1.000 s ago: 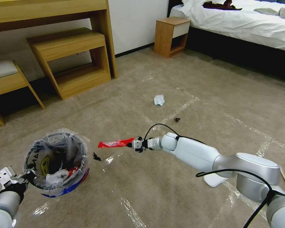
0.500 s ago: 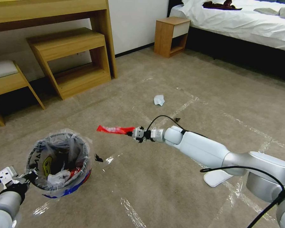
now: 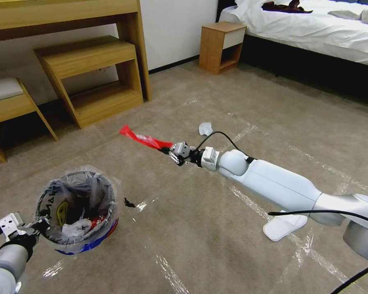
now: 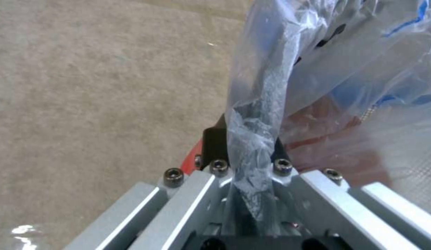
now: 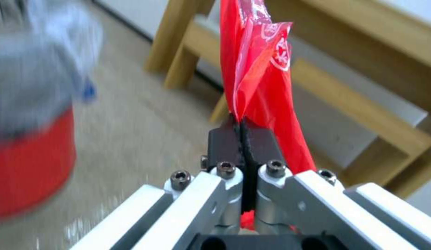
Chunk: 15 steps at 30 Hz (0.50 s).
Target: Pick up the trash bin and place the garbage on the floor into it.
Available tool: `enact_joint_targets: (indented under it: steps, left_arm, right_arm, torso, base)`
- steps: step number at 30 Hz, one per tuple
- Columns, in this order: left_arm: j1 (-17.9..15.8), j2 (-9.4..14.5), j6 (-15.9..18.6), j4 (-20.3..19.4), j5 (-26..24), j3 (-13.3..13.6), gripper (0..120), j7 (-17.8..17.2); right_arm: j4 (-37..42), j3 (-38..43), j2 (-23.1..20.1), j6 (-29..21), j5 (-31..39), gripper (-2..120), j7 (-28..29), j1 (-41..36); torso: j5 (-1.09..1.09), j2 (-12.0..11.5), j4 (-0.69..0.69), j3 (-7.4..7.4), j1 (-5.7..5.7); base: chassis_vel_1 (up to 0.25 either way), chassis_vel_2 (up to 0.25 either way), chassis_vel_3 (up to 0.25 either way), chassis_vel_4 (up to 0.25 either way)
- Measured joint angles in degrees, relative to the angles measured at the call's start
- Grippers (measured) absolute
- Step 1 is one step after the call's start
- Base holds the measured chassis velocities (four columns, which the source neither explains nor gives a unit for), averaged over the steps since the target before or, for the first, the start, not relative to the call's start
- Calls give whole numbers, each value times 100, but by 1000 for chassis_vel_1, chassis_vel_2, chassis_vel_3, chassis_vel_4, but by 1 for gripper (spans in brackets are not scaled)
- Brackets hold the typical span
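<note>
Trash bin (image 3: pixel 75 212) hangs off the floor, its rim and liner pinched in the left gripper (image 3: pixel 32 227). Right gripper (image 3: pixel 173 152), clamped shut on one end of a red wrapper (image 3: pixel 141 139), sits up and to the bin's right; the wrapper's long axis points away from the fingertips, beyond the bin's mouth.

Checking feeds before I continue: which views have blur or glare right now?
Right wrist view: the trash bin is smeared by blur, while the red wrapper in the right gripper is sharper. Left wrist view: the clear bag glints. Head view: shiny tape strips glare on the carpet.
</note>
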Motion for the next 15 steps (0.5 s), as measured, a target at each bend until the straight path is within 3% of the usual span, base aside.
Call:
enact_joint_targets:
  steps: [9, 15]
  left_arm:
    - [31, 128, 132, -129, -217, 4, 1, -106]
    - [33, 118, 150, -184, -275, -23, 1, -131]
  right_arm:
    - [919, -61, 72, -70, 1107, 0, 291, 15]
    - [1476, -424, 547, -82, 1853, 0, 561, 72]
  torso:
    - [0, 0, 0, 0, 0]
    - [-1, 0, 0, 0, 0]
  base:
    - [0, 0, 0, 0]
    - [0, 0, 0, 0]
